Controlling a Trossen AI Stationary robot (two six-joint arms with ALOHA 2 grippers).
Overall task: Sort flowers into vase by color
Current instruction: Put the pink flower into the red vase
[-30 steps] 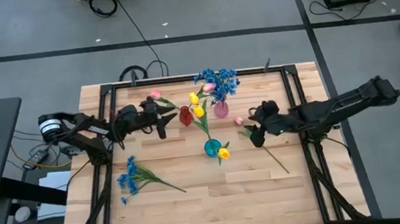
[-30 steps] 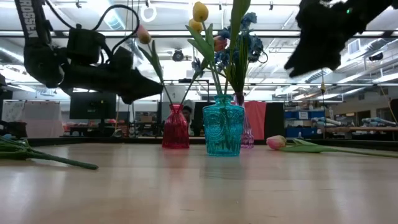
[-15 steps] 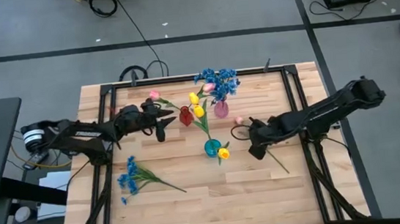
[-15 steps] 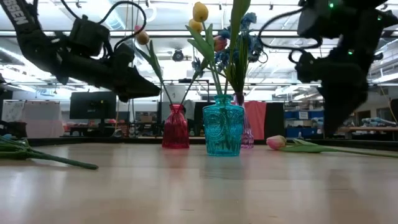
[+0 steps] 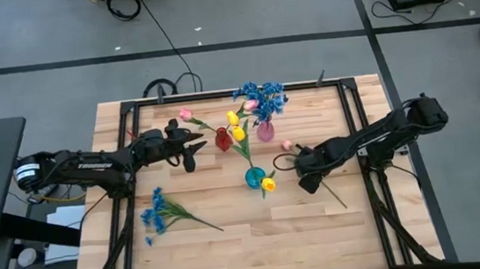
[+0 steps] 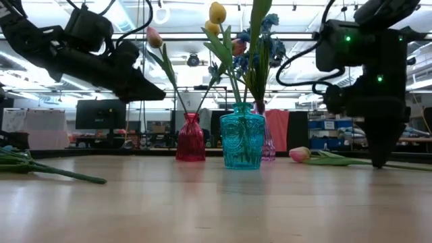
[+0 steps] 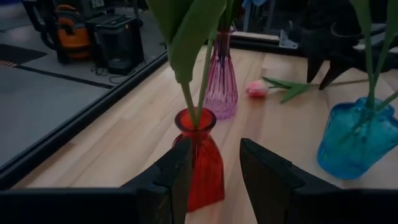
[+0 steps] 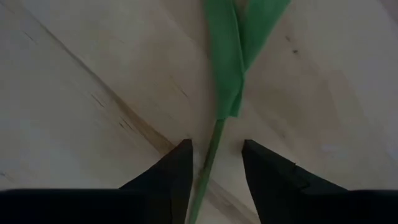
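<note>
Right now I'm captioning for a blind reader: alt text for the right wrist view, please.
The right hand straddles a green flower stem lying on the wooden table, one dark finger on each side; a leaf spreads from the stem beyond.

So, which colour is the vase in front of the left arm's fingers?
Red: the red vase shows best in the left wrist view, just beyond the fingers.

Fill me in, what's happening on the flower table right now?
The right gripper is down at the table, fingers straddling the stem of the loose pink tulip, not yet shut on it. The left gripper hovers beside the red vase, which holds a pink tulip. A blue sprig still lies unsorted.
</note>
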